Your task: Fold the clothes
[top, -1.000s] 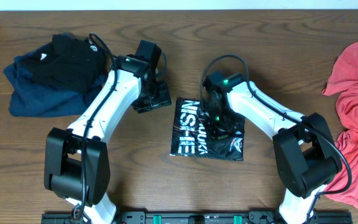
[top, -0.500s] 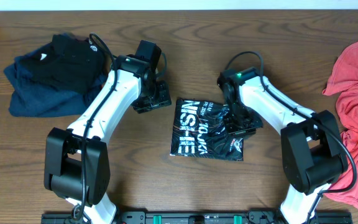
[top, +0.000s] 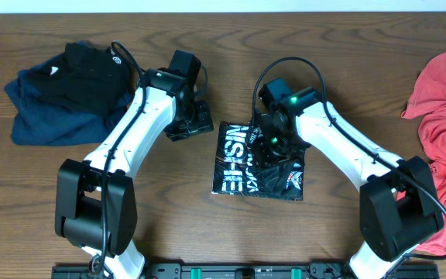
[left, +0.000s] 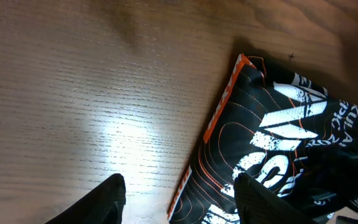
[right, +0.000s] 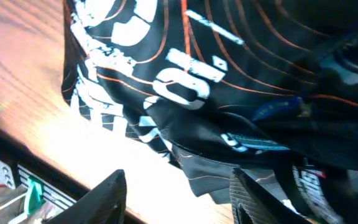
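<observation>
Your table (top: 347, 46): wood-grain top, smooth, satin finish; it showed a bright glare patch in the left wrist view. Jersey (top: 235, 167): thin black cloth, slick-looking with a slight sheen; orange lines crisp, white lettering mottled and cracked-looking. Coral-red garment (top: 444, 85), far right: soft matt cloth, rumpled. Dark pile (top: 53, 101), far left: matt navy and black cloth. You had left arm (top: 134, 128) and right arm (top: 339, 143) shells in glossy white plastic, with matt black joints.

Black jersey (top: 235, 169) folded, table (top: 347, 46) ctr, right part rumpled; coral-red garment (top: 444, 85) crumpled, far right edge.
</observation>
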`<move>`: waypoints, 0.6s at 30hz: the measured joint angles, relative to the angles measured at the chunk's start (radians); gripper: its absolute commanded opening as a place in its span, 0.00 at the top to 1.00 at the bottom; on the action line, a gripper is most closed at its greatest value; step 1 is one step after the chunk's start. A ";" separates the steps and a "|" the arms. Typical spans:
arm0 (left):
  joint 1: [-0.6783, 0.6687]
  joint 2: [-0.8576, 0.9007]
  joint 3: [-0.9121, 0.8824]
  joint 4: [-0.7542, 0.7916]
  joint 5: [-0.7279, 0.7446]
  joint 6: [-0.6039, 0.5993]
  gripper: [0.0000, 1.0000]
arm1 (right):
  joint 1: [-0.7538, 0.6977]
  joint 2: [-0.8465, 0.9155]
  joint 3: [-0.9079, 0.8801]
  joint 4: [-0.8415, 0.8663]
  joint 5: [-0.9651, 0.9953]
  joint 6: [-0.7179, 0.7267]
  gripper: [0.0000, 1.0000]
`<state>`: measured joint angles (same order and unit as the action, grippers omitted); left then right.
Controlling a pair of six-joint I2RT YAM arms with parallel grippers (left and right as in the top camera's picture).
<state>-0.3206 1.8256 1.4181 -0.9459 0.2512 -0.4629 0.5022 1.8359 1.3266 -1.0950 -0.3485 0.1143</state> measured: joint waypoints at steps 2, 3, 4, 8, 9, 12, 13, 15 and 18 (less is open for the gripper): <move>0.000 0.000 0.000 0.000 0.000 0.000 0.42 | 0.012 0.000 0.000 0.000 -0.002 -0.013 0.47; 0.000 0.000 0.000 0.000 0.000 0.000 0.42 | 0.020 0.000 0.000 0.000 -0.002 -0.020 0.47; 0.000 0.000 0.000 0.000 0.000 0.000 0.42 | 0.026 0.000 0.000 0.000 -0.003 -0.025 0.47; 0.000 0.000 0.000 0.000 0.000 0.000 0.42 | 0.070 0.000 0.000 0.002 0.029 -0.040 0.48; 0.000 0.000 0.000 0.000 0.000 0.000 0.42 | 0.084 0.000 0.000 0.003 0.054 -0.044 0.48; 0.000 0.000 0.000 0.000 0.000 0.000 0.42 | 0.116 0.000 0.000 0.009 0.132 -0.048 0.48; 0.000 0.000 0.000 0.000 0.000 0.000 0.42 | 0.119 0.001 0.000 0.010 0.150 -0.049 0.49; 0.000 0.000 0.000 0.000 0.000 0.000 0.42 | 0.132 0.003 0.000 0.022 0.179 -0.052 0.50; 0.000 0.000 0.000 0.000 0.000 0.000 0.42 | 0.139 0.011 0.000 0.058 0.205 -0.052 0.49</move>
<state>-0.3206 1.8256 1.4181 -0.9459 0.2512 -0.4629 0.6415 1.8465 1.3266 -1.0370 -0.1436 0.0620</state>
